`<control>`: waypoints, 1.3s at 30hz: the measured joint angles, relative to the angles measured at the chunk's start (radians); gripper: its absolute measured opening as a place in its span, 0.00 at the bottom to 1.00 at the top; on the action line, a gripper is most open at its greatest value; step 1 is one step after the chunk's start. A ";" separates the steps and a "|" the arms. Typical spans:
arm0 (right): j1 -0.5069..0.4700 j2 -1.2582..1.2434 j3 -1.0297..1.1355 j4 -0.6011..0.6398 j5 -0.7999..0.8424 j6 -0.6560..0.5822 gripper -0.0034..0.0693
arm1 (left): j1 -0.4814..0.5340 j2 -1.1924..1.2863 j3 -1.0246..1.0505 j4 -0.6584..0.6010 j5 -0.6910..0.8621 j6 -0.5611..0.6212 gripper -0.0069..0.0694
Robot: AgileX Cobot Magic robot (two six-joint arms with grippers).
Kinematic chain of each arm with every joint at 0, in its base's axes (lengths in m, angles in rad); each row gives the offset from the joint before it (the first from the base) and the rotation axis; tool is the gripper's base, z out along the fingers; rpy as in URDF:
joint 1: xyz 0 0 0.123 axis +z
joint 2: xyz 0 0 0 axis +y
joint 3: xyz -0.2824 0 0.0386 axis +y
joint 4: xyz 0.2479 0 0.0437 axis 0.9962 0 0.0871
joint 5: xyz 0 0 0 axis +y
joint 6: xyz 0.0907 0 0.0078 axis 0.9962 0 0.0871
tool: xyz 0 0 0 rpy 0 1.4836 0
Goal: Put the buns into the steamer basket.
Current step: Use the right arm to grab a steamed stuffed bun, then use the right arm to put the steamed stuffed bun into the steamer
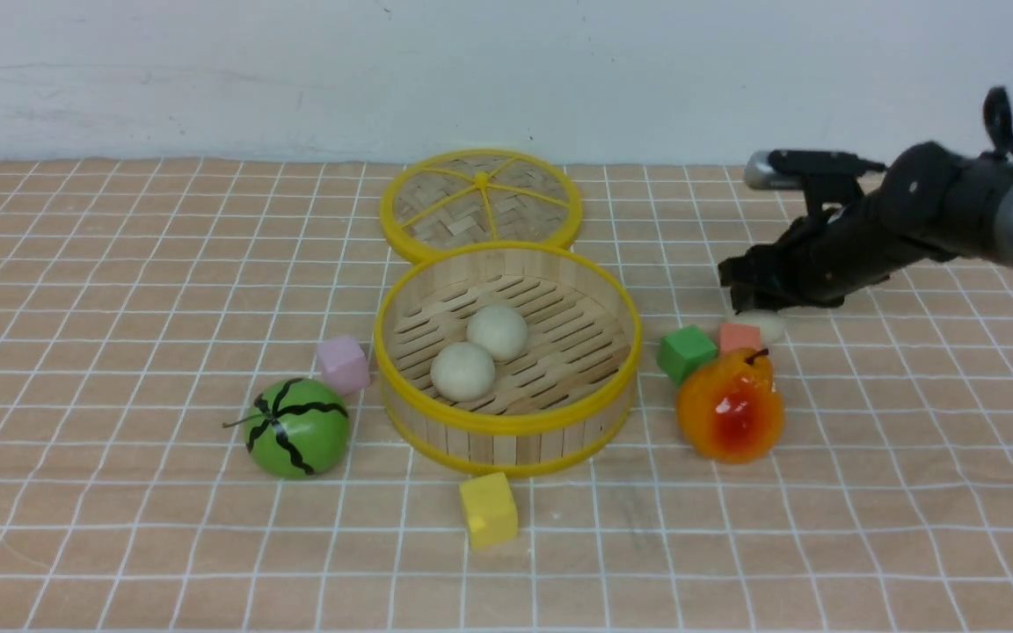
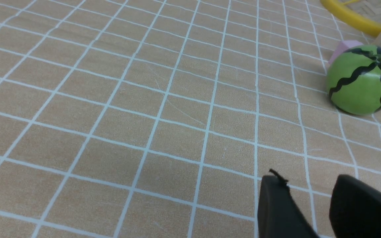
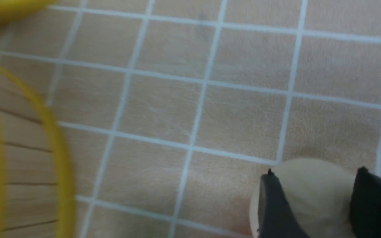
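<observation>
Between right hand's point(image 3: 313, 195) 2 fingers: 1 bun point(image 3: 309, 185), near table point(image 3: 164, 109).

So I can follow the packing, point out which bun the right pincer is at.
The bun outside the basket, beyond the pear: the right pincer's tips straddle it. The other two sit inside the basket.

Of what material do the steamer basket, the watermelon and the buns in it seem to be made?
Steamer basket: probably bamboo, matte; thin upright strips and a slatted floor show, with smooth yellow rims.
Watermelon: perhaps hard plastic or coated foam; smooth, slightly shiny green skin with dark stripes.
Buns in the basket: matte, off-white; foam, rubber or real dough, I cannot tell.
</observation>
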 joint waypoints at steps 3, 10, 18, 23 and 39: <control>0.000 0.005 0.000 0.010 -0.011 0.001 0.34 | 0.000 0.000 0.000 0.000 0.000 0.000 0.40; 0.000 -0.075 -0.002 0.061 0.011 0.001 0.06 | 0.000 0.000 0.000 0.000 0.000 0.000 0.40; 0.074 -0.210 -0.020 0.245 0.088 -0.075 0.06 | 0.000 0.000 0.000 0.000 0.000 0.000 0.40; 0.167 -0.166 -0.020 0.302 0.134 -0.140 0.06 | 0.000 0.000 0.000 0.000 0.000 0.000 0.40; 0.282 -0.043 -0.020 0.252 0.070 -0.232 0.55 | 0.000 0.000 0.000 0.000 0.000 0.000 0.40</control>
